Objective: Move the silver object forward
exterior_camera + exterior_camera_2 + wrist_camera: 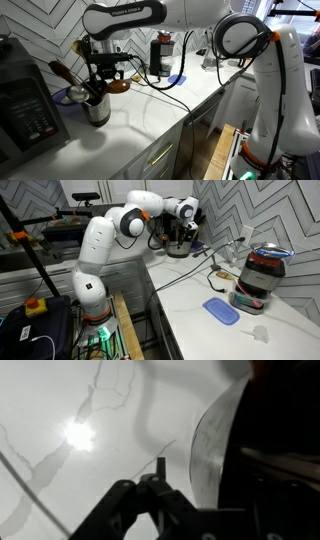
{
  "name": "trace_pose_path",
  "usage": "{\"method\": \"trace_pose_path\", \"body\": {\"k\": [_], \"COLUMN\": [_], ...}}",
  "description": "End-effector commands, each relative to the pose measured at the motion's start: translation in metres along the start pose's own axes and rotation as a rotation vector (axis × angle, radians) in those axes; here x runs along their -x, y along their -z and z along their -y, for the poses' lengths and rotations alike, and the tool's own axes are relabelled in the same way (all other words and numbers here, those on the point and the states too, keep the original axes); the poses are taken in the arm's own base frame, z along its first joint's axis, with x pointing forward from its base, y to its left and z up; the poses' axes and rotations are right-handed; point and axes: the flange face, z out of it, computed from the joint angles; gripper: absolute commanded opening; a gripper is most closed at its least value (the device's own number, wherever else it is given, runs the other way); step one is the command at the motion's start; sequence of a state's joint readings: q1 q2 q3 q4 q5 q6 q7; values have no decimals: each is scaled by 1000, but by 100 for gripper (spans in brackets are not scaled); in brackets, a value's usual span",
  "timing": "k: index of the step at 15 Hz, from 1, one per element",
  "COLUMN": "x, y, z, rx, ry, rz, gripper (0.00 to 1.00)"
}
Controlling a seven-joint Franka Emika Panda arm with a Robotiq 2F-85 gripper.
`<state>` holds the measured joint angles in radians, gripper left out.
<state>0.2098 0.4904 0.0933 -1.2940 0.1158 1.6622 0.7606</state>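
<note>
One tool [103, 80] hung close above the silver object [97, 110] on the counter [140, 125], its jaws still fairly wide open and holding nothing.

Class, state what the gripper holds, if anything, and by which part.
Nothing: the gripper sits at the rim of the shiny silver metal cylindrical crock, but its fingers are still open and do not clamp it.

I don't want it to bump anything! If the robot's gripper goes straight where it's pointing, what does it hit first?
Probably the rim of the shiny silver metal crock: the wrist view shows the gripper aimed at that rim, with the crock's wall between its fingers. Depth is unclear.
</note>
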Motion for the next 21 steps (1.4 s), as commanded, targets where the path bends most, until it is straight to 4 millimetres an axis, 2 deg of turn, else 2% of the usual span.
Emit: {"method": "trace_pose_path", "body": {"k": [1,4,5,6,10,13,15,18,21], "x": [-2,-2,-2,-2,-1,5,15,30,53], "y": [-5,-7,-7,-6,-3,10,25,35,43], "z": [2,2,2,3,3,0,-11,-26,-41], "rx": [10,22,23,22,19,-28,-55,-91,-103], "ry": [-25,-22,-22,-23,-17,48,124,240,354], "rz": [-3,-4,-5,-9,-20,-43,-81,-121,-63], "gripper": [33,9,2,0,0,1,1,1,1]}}
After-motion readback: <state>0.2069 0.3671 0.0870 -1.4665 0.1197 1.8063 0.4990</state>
